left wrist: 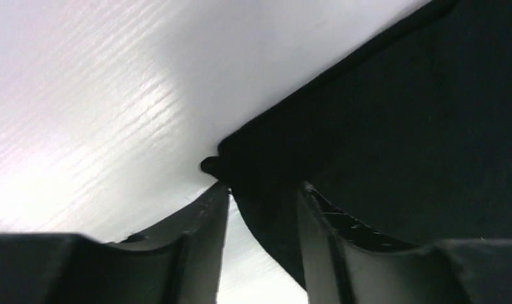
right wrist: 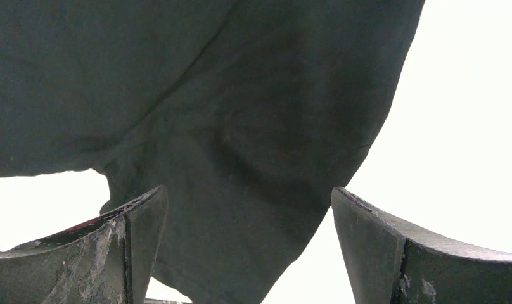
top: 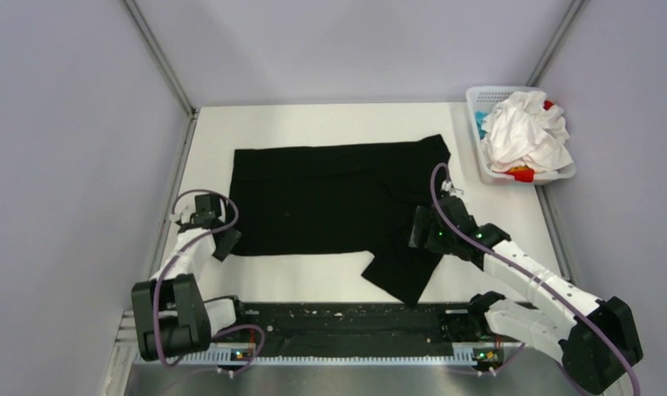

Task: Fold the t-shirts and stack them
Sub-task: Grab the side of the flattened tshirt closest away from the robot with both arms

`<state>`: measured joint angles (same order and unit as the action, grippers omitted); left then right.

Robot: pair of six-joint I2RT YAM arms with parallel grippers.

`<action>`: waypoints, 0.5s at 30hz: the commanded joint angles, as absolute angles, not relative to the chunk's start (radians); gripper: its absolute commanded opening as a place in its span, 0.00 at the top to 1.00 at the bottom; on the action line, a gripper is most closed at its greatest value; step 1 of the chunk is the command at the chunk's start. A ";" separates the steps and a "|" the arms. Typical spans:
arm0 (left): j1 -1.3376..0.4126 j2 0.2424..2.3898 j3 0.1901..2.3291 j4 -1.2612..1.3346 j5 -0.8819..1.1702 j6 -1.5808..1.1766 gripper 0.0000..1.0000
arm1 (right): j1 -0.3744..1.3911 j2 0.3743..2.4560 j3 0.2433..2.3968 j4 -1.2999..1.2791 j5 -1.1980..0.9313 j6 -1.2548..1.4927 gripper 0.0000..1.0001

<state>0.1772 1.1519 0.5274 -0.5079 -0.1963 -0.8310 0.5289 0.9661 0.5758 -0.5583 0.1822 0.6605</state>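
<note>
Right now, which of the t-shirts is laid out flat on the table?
The black t-shirt, spread flat on the table; the white t-shirts sit crumpled in the basket at the far right corner.

Large black t-shirt (top: 330, 194): soft matt cloth, finely woven; white table top (left wrist: 82, 95): smooth, faintly ribbed, slight sheen; white lattice basket (top: 484, 169), far right: glossy plastic; crumpled white shirts (top: 524, 132): soft cloth

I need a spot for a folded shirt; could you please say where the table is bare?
Bare: the far strip beyond the black t-shirt; the near strip between its hem and the table edge. Crowded: around the basket, far right.
</note>
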 commanded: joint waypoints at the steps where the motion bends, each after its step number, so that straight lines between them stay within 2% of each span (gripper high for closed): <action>1: 0.182 1.293 0.563 -0.443 -0.166 -0.851 0.63 | 0.604 0.937 0.579 -0.591 0.180 0.672 0.01; 3: 0.183 1.334 0.566 -0.416 -0.131 -0.846 0.98 | 0.653 0.937 0.581 -0.604 0.179 0.681 0.02; 5: 0.183 1.353 0.561 -0.391 -0.095 -0.836 1.00 | 0.716 0.947 0.588 -0.625 0.187 0.697 0.04; 9: 0.183 1.309 0.547 -0.388 -0.097 -0.826 1.00 | 0.922 1.022 0.623 -0.707 0.228 0.730 0.18; 12: 0.182 1.248 0.515 -0.365 -0.093 -0.823 1.00 | 1.102 1.151 0.661 -0.799 0.280 0.793 0.21; 15: 0.182 1.218 0.502 -0.362 -0.100 -0.822 1.00 | 1.176 1.254 0.664 -0.810 0.283 0.830 0.26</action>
